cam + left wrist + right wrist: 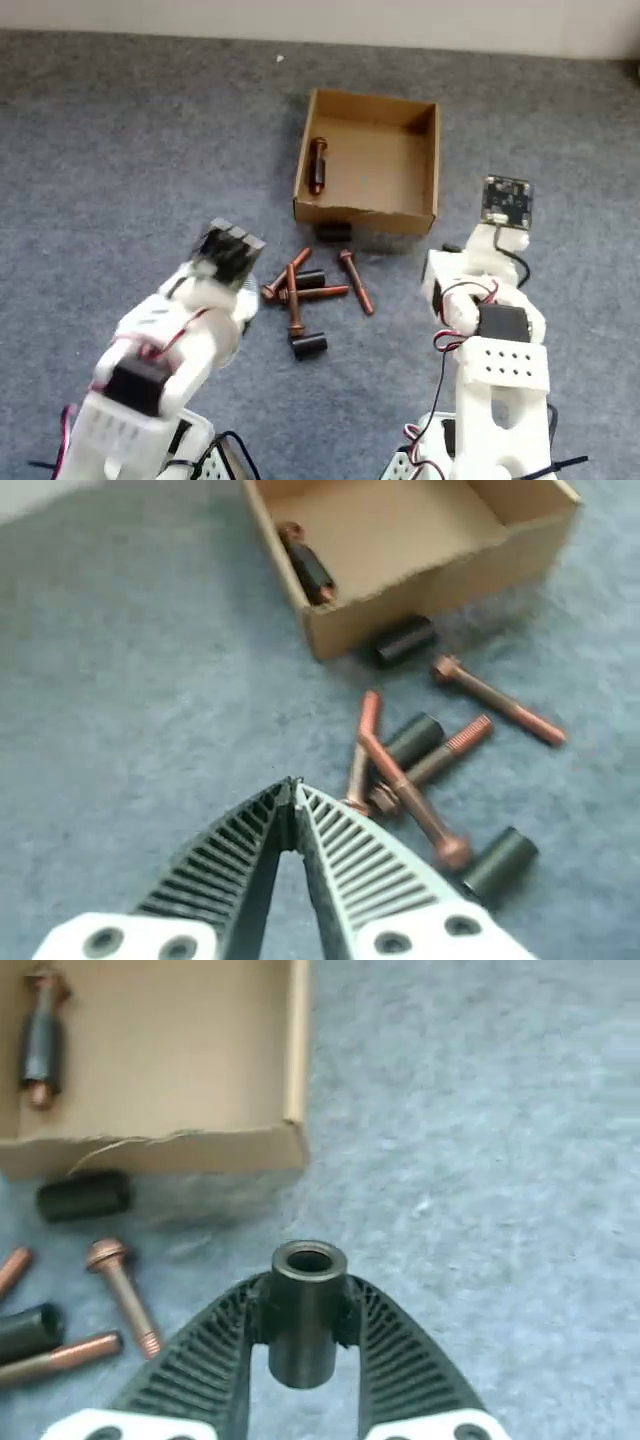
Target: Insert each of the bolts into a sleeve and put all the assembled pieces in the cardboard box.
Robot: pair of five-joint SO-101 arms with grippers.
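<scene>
— Where do things stand?
— My right gripper (306, 1295) grips a sleeve (306, 1345), bore up, at lower centre of its wrist frame. My left gripper (293, 798) is clenched on nothing, left of the crossed bolts (300, 290) mid-frame from above.
— What's the risk?
— I'd say lifting one bolt could drag its neighbours, and a skewed bolt could jam at the bore. The cardboard box (365, 215) holds one assembled piece (317, 165).

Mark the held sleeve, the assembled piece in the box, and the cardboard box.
sleeve (303, 1320): right wrist view, side wall.
assembled piece (317, 168): high view, dark middle.
cardboard box (380, 218): high view, near wall.
</scene>
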